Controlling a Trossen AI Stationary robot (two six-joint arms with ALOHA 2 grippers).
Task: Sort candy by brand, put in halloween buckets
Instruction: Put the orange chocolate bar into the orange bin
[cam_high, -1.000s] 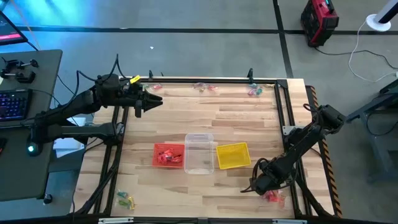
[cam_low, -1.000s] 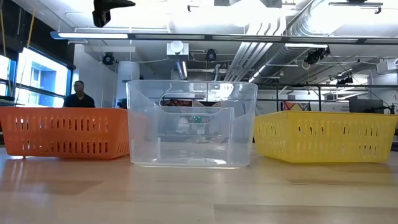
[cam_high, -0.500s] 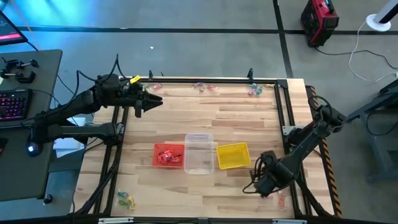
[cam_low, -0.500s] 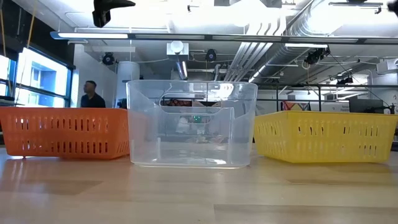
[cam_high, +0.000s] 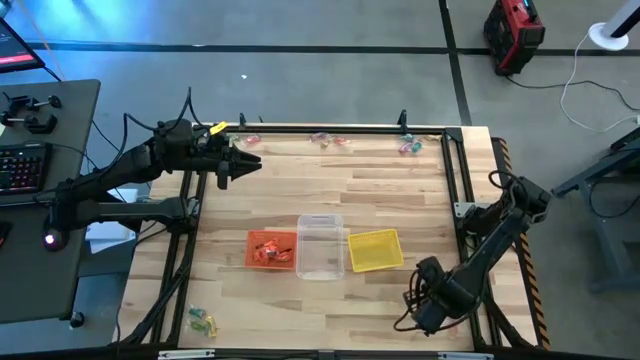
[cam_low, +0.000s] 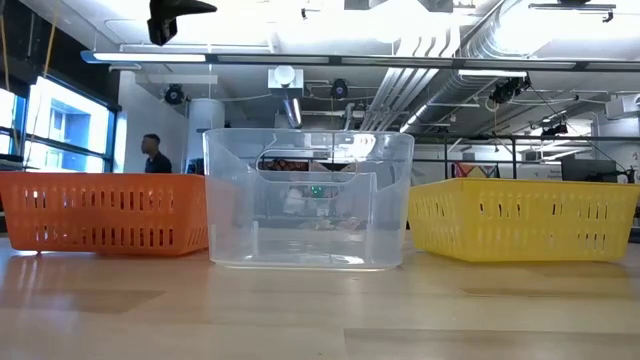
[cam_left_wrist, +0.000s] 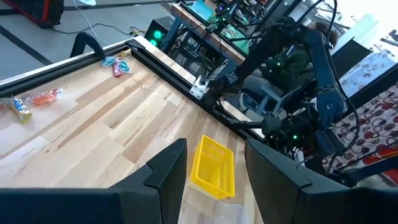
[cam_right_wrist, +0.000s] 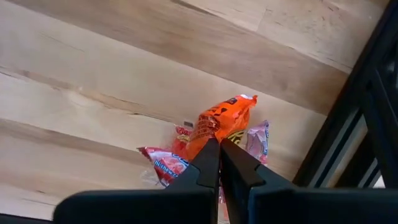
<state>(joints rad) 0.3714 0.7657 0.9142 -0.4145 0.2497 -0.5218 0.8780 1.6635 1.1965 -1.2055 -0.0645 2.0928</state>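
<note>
Three buckets stand in a row mid-table: orange (cam_high: 271, 250) with red-orange candy inside, clear (cam_high: 320, 246), and yellow (cam_high: 375, 250). My right gripper (cam_high: 425, 315) is at the near right corner, low over a small candy pile. In the right wrist view it (cam_right_wrist: 219, 144) is shut at an orange-wrapped candy (cam_right_wrist: 221, 119) lying among red (cam_right_wrist: 163, 163) and pink (cam_right_wrist: 258, 137) ones. My left gripper (cam_high: 245, 163) hangs open near the far left edge, above the table. In its wrist view it (cam_left_wrist: 214, 146) points toward the yellow bucket (cam_left_wrist: 214, 168). My right gripper is shut and empty above the orange-wrapped candy. It comes from above, pointing down. The candy lies along the line of the fingers, and it rests on the other sweets and the table.
More candy lies along the far edge (cam_high: 330, 140) (cam_high: 408, 146) and at the near left corner (cam_high: 200, 322). A black frame rail (cam_right_wrist: 367, 124) runs close beside the pile on the right. Bare wood lies between the buckets and the far edge. A person (cam_low: 152, 155) stands in the room behind.
My right gripper has risen a little over the near right candy pile, and the pile is now hidden under it in the high view. The person in the background has walked to the right.
</note>
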